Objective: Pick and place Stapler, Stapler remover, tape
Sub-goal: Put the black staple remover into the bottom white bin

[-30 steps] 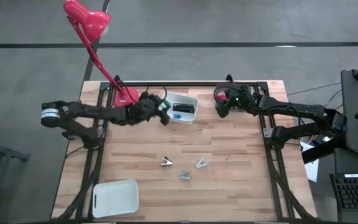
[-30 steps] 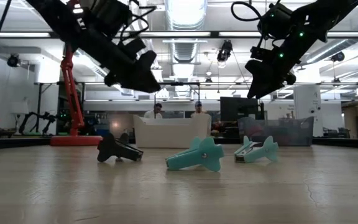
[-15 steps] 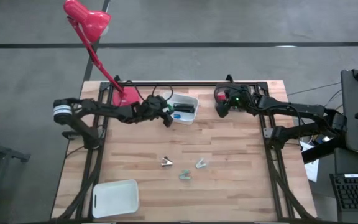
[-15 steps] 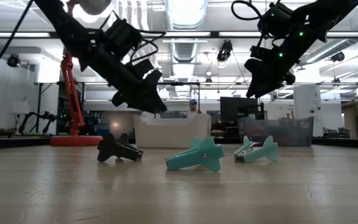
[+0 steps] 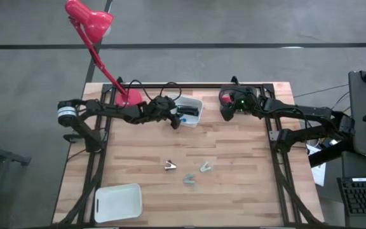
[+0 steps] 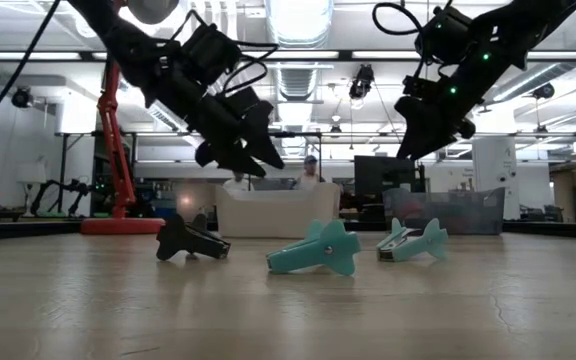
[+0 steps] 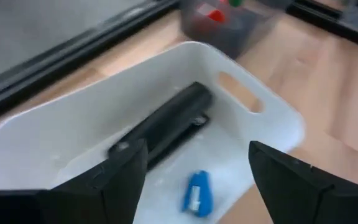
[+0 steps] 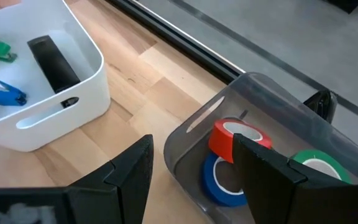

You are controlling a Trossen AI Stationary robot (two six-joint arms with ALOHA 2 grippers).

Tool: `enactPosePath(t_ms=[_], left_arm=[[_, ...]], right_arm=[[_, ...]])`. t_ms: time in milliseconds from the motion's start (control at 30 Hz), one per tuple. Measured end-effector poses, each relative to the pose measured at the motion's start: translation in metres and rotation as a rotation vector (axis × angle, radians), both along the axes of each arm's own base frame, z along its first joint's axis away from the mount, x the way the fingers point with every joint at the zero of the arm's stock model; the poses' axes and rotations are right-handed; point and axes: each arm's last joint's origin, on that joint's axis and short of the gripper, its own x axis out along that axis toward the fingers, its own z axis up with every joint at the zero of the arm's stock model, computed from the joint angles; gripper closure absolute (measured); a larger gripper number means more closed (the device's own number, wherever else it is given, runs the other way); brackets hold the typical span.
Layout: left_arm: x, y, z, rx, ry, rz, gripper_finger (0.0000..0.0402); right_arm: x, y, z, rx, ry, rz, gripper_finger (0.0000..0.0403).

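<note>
From above, the left hand (image 5: 178, 121) hangs over the white bin (image 5: 194, 102). Its wrist view shows released fingers (image 7: 114, 177) framing the stapler (image 7: 163, 124), likely lining up a grasp. The right hand (image 8: 191, 168), released, waits above the tape (image 8: 238, 140).

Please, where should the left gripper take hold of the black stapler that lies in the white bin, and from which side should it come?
Grip the stapler across its narrow middle, coming down from above. It lies flat in the white bin, whose walls block a sideways approach. The open left gripper already hovers over it; the small blue piece lies close by.
</note>
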Motion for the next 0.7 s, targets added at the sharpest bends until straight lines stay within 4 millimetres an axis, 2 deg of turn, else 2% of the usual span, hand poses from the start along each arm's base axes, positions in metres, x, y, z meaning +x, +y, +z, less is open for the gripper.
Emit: enactPosePath(t_ms=[167, 367, 433, 567, 700], left_arm=[[0.004, -0.016, 0.000, -0.105, -0.021, -0.242, 0.0123], [0.001, -0.057, 0.005, -0.275, -0.017, -0.675, 0.0131], [-0.001, -0.071, 0.004, -0.315, 0.017, -0.772, 0.0131], [-0.006, -0.099, -0.005, -0.292, 0.134, -0.843, 0.0132], [-0.011, -0.119, -0.013, -0.193, 0.270, -0.793, 0.0133]], right_arm=[[-0.001, 0.001, -0.003, 0.006, 0.009, 0.003, 0.0193], [-0.002, 0.001, -0.005, 0.009, 0.015, 0.004, 0.0193], [-0.001, 0.002, -0.005, 0.015, 0.011, 0.014, 0.0193], [0.000, 0.003, -0.005, 0.037, -0.009, 0.048, 0.0193], [0.000, 0.003, -0.005, 0.043, -0.015, 0.043, 0.0193]])
